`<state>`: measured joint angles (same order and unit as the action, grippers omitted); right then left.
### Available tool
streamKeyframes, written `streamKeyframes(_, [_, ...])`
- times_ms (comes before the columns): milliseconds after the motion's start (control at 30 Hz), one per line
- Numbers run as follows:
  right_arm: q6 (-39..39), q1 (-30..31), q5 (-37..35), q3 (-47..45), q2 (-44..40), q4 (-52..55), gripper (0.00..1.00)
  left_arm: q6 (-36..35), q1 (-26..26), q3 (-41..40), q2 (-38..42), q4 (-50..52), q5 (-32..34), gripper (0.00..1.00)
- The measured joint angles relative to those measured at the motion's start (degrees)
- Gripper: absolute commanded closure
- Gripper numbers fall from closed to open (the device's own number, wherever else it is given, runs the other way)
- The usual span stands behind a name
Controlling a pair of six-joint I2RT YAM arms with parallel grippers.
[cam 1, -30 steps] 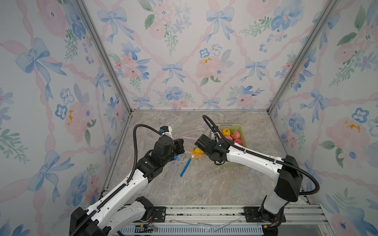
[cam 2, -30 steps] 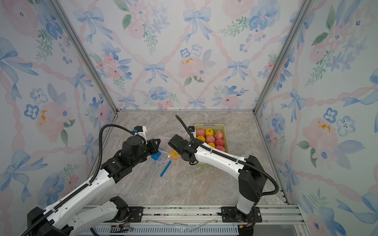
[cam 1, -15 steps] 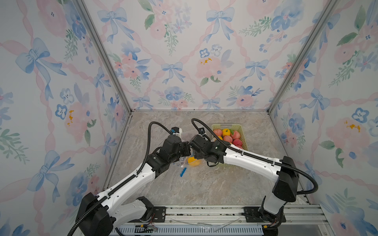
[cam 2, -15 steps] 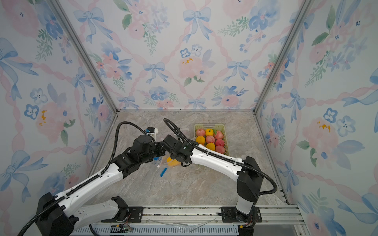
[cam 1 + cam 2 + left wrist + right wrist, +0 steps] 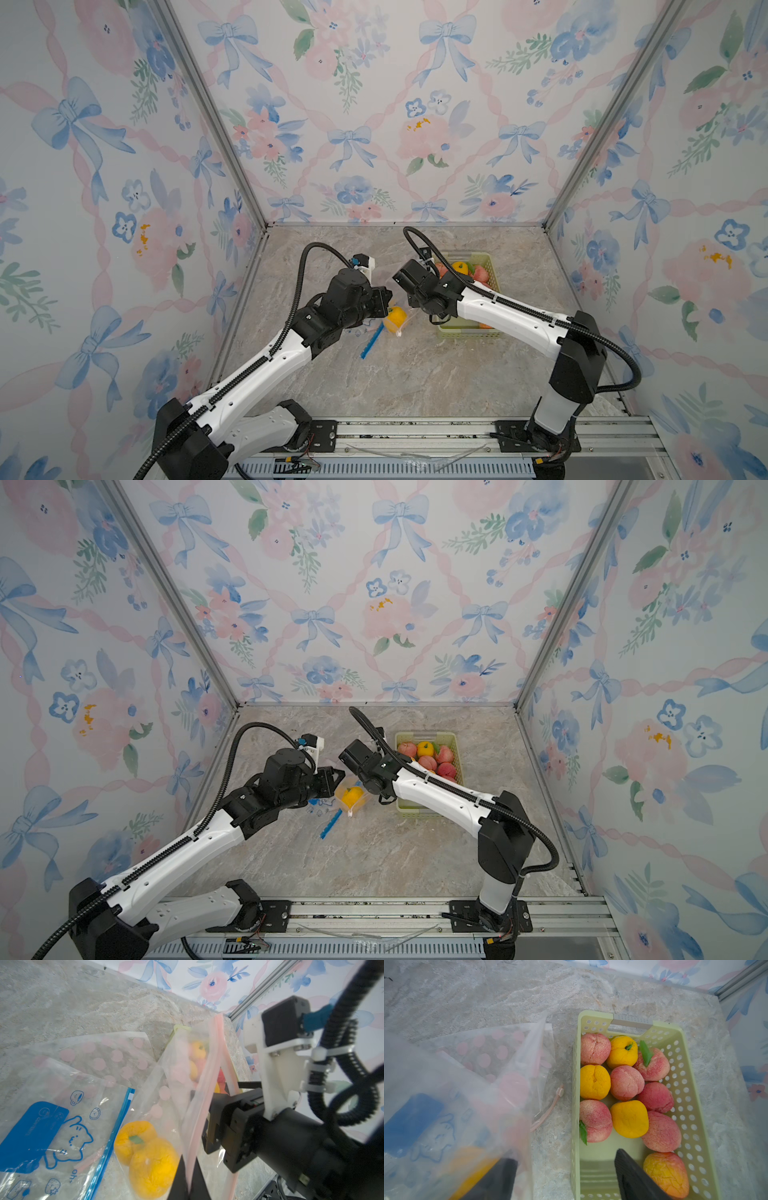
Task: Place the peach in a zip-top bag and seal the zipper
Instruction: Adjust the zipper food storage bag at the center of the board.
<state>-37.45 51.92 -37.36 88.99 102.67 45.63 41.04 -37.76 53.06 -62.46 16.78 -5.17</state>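
A: What's the biggest thing there?
B: The marble table (image 5: 415,374). Next is the green basket (image 5: 695,1088), below and just beyond the right gripper (image 5: 563,1159), packed with pink and yellow fruit (image 5: 626,1082).

A: How does that gripper stand?
B: Spread wide, with nothing clamped. One finger (image 5: 633,1176) hangs over the basket's near end. The other only shows blurred through bag film.

A: Which bag?
B: The clear bag (image 5: 166,1088) with pink dots, standing up between the two grippers. The left gripper (image 5: 187,1186) is pressed together on its edge, pinching the pink zipper (image 5: 216,1053) and holding the mouth up. The two pink strips stand apart above the pinch.

A: And the peach?
B: The yellow peach (image 5: 149,1159) sits inside that bag, at the bottom, just beside the left gripper's pinch.

A: Anything smaller?
B: Two bags lie flat on the table beside the left gripper. The blue-zip bag (image 5: 62,1126) with a cat drawing is just next to the peach. The flat dotted bag (image 5: 99,1053) is farther off.
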Motion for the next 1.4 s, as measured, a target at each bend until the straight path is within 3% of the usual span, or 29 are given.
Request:
streamKeyframes(267, [0.5, -0.8, 1.1, 1.1, 5.8, 0.4, 0.25, -0.6, 0.0, 0.0, 3.1, 4.9, -1.4, 1.00])
streamKeyframes(500, [1.8, 1.9, 6.4, 1.4, 5.4, 0.1, 0.27, -1.6, 0.3, 0.4, 1.7, 5.5, 5.0, 1.00])
streamKeyframes(633, [1.9, 3.8, 9.3, -0.5, 1.6, -1.6, 0.42, -2.6, 0.4, 1.5, -1.8, 5.4, 8.5, 1.00])
streamKeyframes(833, [0.8, 4.0, 11.6, -2.9, -4.3, -4.1, 0.78, -3.6, 0.4, 1.9, -3.8, 5.2, 10.7, 1.00])
streamKeyframes(1033, [0.5, 4.1, 14.1, -3.2, -4.5, -5.5, 0.84, -4.7, 0.4, 1.9, -4.1, 3.5, 10.9, 1.00])
streamKeyframes(1067, [0.5, 4.2, 14.5, -3.2, -4.5, -5.7, 0.84, -4.9, 0.4, 1.9, -4.3, 3.1, 10.7, 0.96])
streamKeyframes(1100, [0.5, 4.2, 14.9, -3.2, -4.5, -5.9, 0.83, -5.2, 0.4, 1.9, -4.7, 2.6, 10.4, 0.81])
streamKeyframes(1133, [0.5, 4.4, 15.3, -3.2, -4.5, -6.1, 0.82, -5.7, 0.4, 1.9, -4.9, 2.1, 9.9, 0.74])
streamKeyframes(1200, [0.6, 4.4, 16.1, -3.3, -4.5, -6.8, 0.82, -6.5, 0.4, 1.8, -5.3, 1.2, 8.9, 0.64])
streamKeyframes(1267, [0.6, 4.4, 16.5, -3.7, -4.7, -7.6, 0.82, -7.6, 0.4, 1.8, -5.4, 0.5, 8.3, 0.48])
streamKeyframes(1400, [0.7, 4.4, 17.2, -4.7, -5.2, -8.7, 0.81, -9.4, 0.4, 1.6, -5.9, -0.8, 8.3, 0.44])
